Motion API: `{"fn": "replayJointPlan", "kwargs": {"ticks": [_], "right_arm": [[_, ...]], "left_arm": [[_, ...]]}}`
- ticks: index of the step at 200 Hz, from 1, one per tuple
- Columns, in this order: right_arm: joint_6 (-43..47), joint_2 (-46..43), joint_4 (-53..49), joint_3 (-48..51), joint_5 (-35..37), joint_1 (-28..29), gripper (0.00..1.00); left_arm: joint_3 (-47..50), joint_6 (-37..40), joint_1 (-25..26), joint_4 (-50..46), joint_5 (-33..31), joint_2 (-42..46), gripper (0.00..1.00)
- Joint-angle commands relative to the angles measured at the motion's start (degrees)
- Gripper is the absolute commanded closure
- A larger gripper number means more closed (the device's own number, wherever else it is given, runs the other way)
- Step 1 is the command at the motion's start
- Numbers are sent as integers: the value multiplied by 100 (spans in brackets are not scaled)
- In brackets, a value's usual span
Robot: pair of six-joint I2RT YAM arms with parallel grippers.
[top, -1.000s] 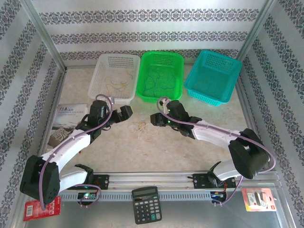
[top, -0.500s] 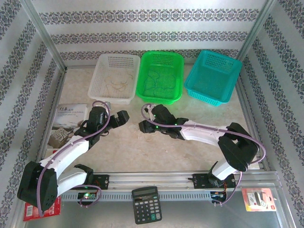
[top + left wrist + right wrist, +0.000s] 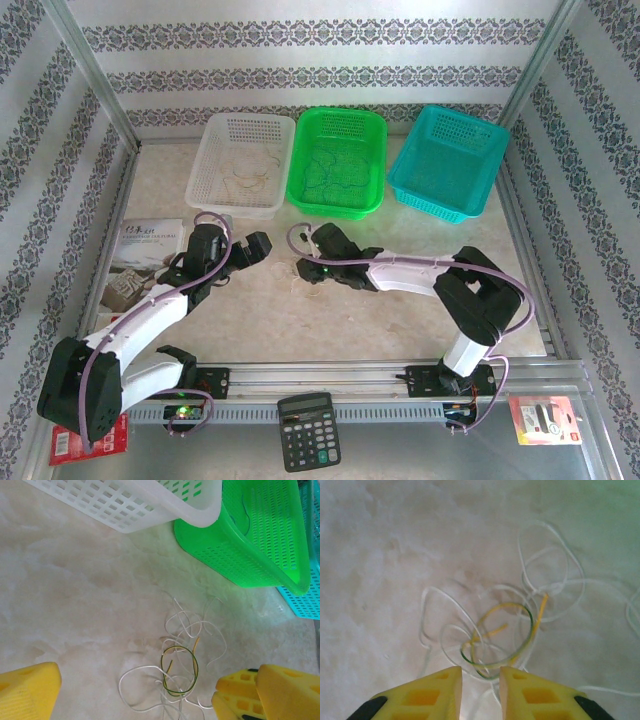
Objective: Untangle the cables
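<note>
Seen from above, two white robot arms reach inward over a pale marbled table (image 3: 420,250). Three baskets stand along its far edge: white (image 3: 225,195), green (image 3: 372,165) and teal (image 3: 448,160).

A small tangle of cables (image 3: 490,631) lies loose on the table, in front of the white and green baskets and apart from them. It is made of thin white strands (image 3: 560,545) curling around one yellow-green loop (image 3: 532,625).

The right gripper (image 3: 480,672) is low over this tangle, pointing down at it. Its two yellow fingers (image 3: 432,692) are drawn close together with a narrow gap left between them. The near edge of the loop and a few white strands run right up to the fingertips. Whether the tips touch any strand cannot be told, and no strand looks lifted or pinched.

The left gripper (image 3: 135,685) sits just left of the tangle, spread as wide as it goes. Its yellow fingers (image 3: 25,690) sit at the lower corners of the left wrist view, and it holds nothing. In that view the cables (image 3: 177,647) lie on the table ahead of it.
</note>
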State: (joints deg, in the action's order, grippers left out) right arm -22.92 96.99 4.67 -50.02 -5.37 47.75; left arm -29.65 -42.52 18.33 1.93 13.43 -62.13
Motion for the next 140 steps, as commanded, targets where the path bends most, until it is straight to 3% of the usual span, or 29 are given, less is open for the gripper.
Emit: {"fn": "replayJointPlan", "kwargs": {"ticks": [1, 59, 95, 117, 140], "right_arm": [[-110, -279, 67, 522, 99, -11, 75], [-270, -1108, 31, 1181, 215, -11, 71], [-70, -1497, -319, 801, 333, -59, 62], [81, -1344, -536, 389, 452, -155, 53], [175, -998, -679, -38, 664, -205, 50]], "left_arm": [[-211, -46, 41, -27, 49, -28, 0], [-155, -117, 47, 88, 114, -17, 0], [-171, -114, 48, 82, 125, -6, 0], [-149, -122, 43, 73, 86, 4, 0], [-111, -141, 47, 65, 56, 34, 0]]}}
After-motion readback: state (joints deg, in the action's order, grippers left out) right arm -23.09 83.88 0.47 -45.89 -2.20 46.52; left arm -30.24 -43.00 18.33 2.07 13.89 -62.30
